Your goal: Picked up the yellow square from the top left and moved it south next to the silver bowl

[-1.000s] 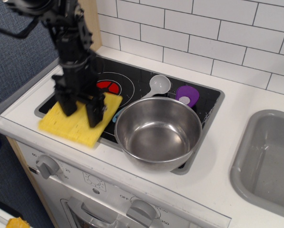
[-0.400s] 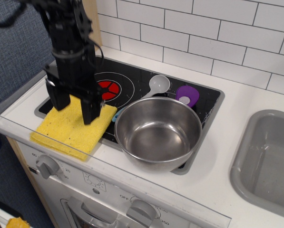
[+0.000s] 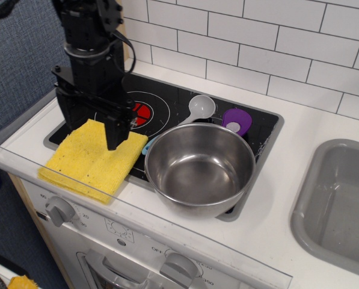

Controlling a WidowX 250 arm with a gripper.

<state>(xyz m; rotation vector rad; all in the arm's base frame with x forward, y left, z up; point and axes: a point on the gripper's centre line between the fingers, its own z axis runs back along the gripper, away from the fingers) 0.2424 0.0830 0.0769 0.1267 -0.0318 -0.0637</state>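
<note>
The silver bowl sat empty on the stovetop, and the sink to its right held nothing. The yellow square lay flat just beside the bowl's left. My claw hung released over the square's far edge.

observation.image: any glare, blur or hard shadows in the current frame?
In observation.image the focus is sharp with no motion blur; soft highlights and reflections line the inside of the shiny round steel bowl; the black gripper casts only a faint shadow on the flat yellow square cloth; the lighting is even.
</note>
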